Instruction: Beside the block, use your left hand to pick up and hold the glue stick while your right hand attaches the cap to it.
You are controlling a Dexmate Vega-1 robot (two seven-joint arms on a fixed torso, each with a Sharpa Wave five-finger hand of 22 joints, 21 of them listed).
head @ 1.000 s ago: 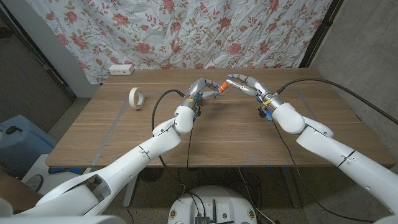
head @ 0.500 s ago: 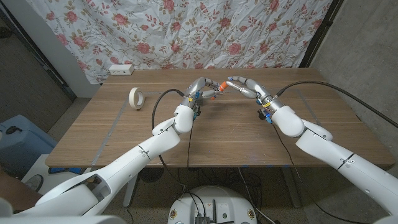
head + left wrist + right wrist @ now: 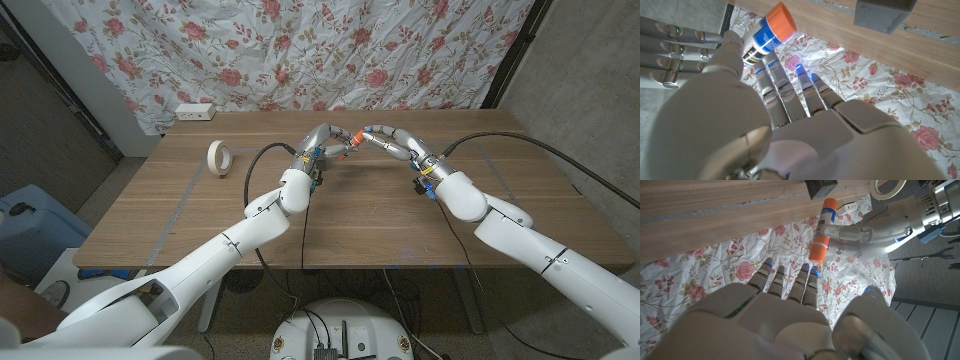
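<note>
My left hand [image 3: 322,143] is raised over the far middle of the table and grips the glue stick [image 3: 347,145], a white and blue tube with an orange end [image 3: 780,20]. The right hand [image 3: 393,138] reaches in from the other side, fingertips at the stick's tip. There the orange cap [image 3: 818,247] lies in line with the tube [image 3: 827,216], touching its end just past my right fingertips [image 3: 805,272]. The left hand's fingers [image 3: 860,230] wrap the tube's middle. A grey part fixed to the wrist shows in each wrist view.
A roll of masking tape [image 3: 220,156] lies on the table's left part, and a white power strip [image 3: 195,111] sits at the far left edge. A flowered curtain hangs behind the table [image 3: 180,215].
My right hand has moved a little toward the left hand, closing in on the cap at the stick's tip. The left hand has held still.
</note>
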